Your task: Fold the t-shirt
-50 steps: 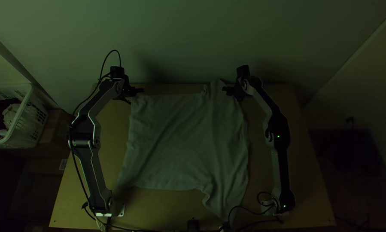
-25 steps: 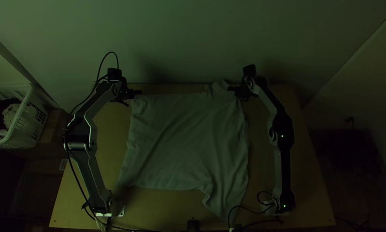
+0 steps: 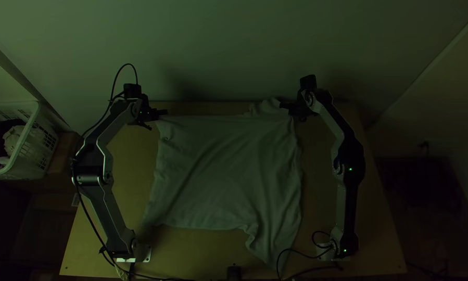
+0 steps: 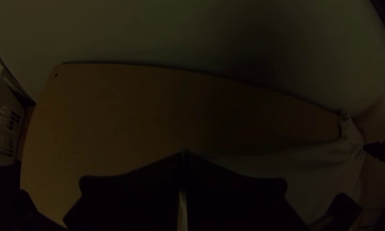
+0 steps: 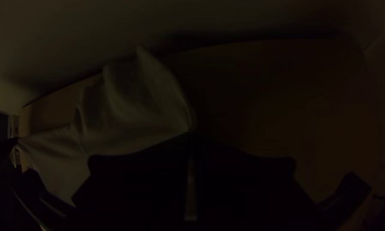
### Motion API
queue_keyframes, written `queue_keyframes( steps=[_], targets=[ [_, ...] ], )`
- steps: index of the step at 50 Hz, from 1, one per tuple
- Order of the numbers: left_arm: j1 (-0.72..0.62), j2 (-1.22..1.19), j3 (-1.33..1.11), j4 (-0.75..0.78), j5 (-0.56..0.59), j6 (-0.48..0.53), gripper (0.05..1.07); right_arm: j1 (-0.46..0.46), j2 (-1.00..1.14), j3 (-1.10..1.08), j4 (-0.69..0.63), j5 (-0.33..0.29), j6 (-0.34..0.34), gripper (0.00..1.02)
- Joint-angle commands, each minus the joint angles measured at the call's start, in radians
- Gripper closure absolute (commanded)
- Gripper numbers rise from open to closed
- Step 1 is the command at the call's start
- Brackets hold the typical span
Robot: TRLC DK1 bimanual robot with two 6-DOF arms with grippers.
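The light t-shirt (image 3: 223, 171) lies spread over the table, one part trailing to the near edge and a bunched bit at the far edge. My left gripper (image 3: 163, 113) is at the shirt's far left corner; in the left wrist view the left gripper (image 4: 183, 155) is shut, with the cloth (image 4: 320, 171) running off from its tips. At the far right part of the shirt is my right gripper (image 3: 283, 106). The right wrist view has the right gripper (image 5: 190, 133) shut on the edge of the t-shirt (image 5: 128, 115).
A white laundry basket (image 3: 23, 151) with things inside stands left of the table (image 3: 369, 229). A wall (image 3: 223, 47) rises behind the far edge. Cables (image 3: 301, 254) lie by the right arm's base, and a small dark object (image 3: 234, 272) sits at the near edge.
Both grippers have moved apart, the left one leftward and the right one rightward. The shirt's far edge has straightened and the far right bit has shifted slightly to the right.
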Motion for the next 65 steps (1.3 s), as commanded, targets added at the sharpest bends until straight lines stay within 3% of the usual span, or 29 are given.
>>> queue_keyframes(
  steps=[1, 65],
  targets=[
    [0.003, -0.067, -0.038, 0.0, 0.003, 0.02, 1.05, 0.009, -0.072, -0.049, -0.008, 0.021, -0.008, 1.0],
    [0.017, -0.392, -0.55, 0.118, 0.056, 0.078, 1.05, 0.101, -0.627, -0.778, 0.074, 0.035, -0.013, 1.0]
  ],
)
